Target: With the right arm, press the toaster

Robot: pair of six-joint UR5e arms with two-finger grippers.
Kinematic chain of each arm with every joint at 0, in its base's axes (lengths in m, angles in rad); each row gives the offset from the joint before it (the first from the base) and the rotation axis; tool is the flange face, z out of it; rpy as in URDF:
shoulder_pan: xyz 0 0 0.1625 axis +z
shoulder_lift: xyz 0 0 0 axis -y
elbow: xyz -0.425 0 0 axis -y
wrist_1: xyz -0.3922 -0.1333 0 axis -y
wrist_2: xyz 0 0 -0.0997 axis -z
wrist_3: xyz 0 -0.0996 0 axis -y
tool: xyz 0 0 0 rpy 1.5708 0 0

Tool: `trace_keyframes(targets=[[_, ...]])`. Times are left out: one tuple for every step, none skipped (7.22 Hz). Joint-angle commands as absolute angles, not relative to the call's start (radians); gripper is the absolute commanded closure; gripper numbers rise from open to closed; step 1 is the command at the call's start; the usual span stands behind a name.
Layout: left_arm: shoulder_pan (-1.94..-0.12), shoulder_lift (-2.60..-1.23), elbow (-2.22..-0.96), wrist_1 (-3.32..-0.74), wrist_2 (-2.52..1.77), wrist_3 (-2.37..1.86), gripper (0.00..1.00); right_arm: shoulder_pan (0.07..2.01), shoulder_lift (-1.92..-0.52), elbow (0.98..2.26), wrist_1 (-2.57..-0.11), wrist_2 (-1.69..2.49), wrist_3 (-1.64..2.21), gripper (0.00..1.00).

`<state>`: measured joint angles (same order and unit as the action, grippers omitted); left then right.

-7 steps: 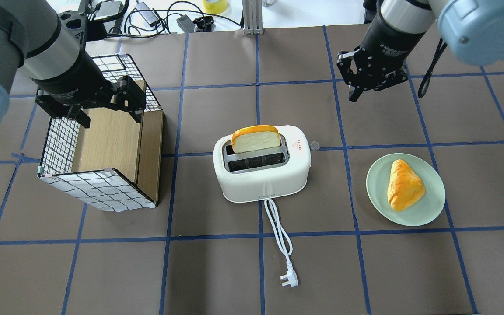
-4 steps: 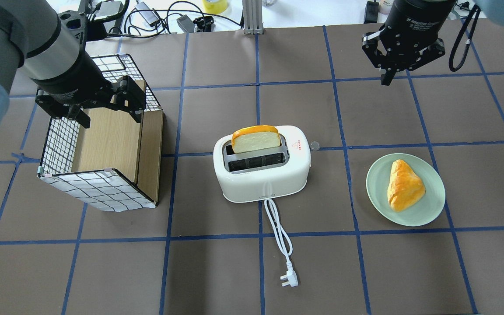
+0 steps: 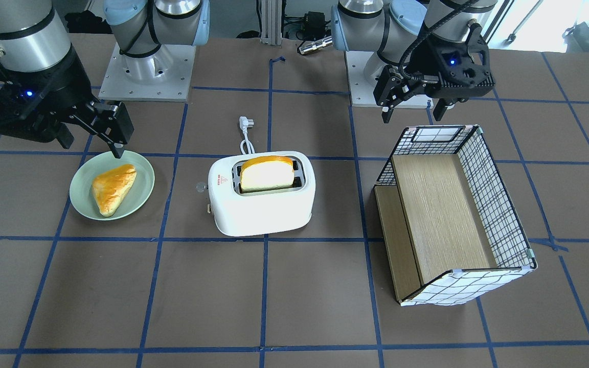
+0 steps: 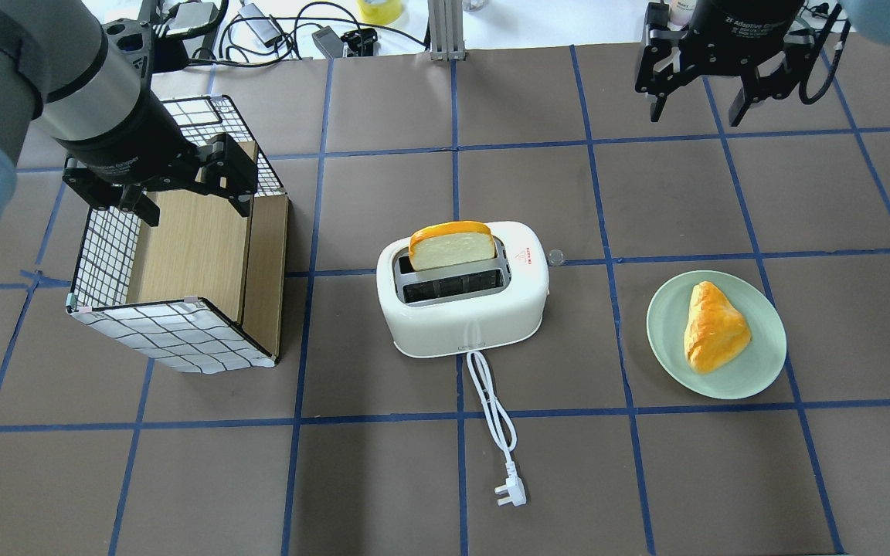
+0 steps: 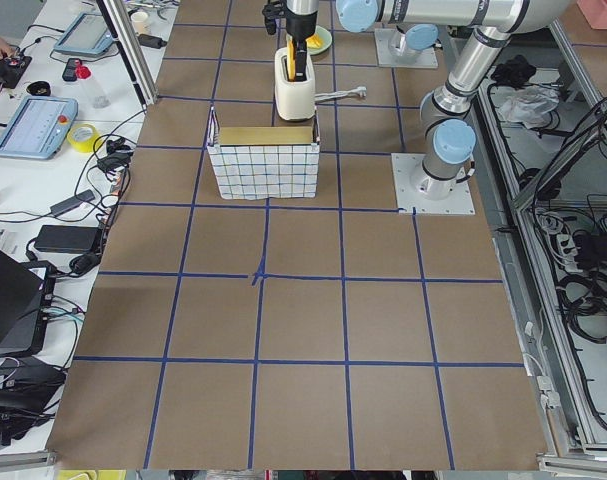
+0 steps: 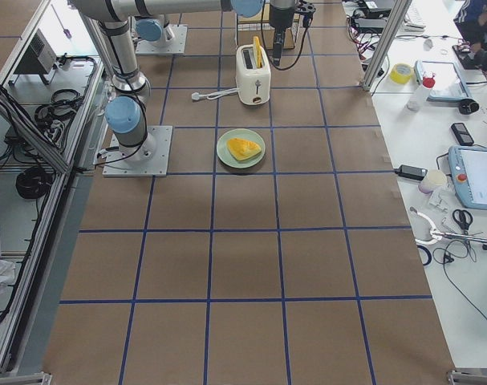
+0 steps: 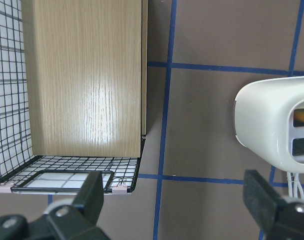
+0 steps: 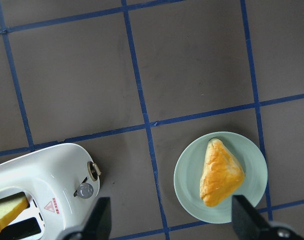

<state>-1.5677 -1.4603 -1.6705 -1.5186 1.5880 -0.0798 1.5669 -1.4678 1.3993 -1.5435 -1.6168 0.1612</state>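
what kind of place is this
Probably a robotics lab: a left arm and right arm bolted to a tape-gridded table, a teach pendant on the side bench, and a toaster as prop.

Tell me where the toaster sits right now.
In the overhead view the toaster stands mid-table, with the wire basket on the robot's left of it and the green plate holding a pastry on its right.

A robotics lab — robot arms (image 3: 159,20) bolted on steel base plates (image 3: 141,87) to a brown table (image 4: 383,479) gridded with blue tape (image 4: 182,422), with teach pendants (image 6: 476,176) and loose cables (image 4: 283,23) strewn over white side benches (image 6: 436,144).
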Motion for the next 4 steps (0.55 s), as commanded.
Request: trace_keyframes(targets=[[-1.568, -1.46, -1.671, -1.519, 1.588, -0.08, 0.0, 1.568, -1.467, 1.411, -1.587, -1.612, 0.124, 0.0], [-1.568, -1.46, -1.671, -1.519, 1.589, -0.08, 0.0, 1.568, -1.465, 1.411, -1.589, -1.592, 0.123, 0.0], [-1.568, -1.46, -1.671, -1.519, 1.588, -0.08, 0.0, 1.568, -1.465, 1.413, -1.589, -1.592, 0.123, 0.0], [-1.568, -1.46, -1.671, -1.519, 1.588, -0.08, 0.0, 1.568, -1.466, 1.413, -1.591, -1.592, 0.124, 0.0]])
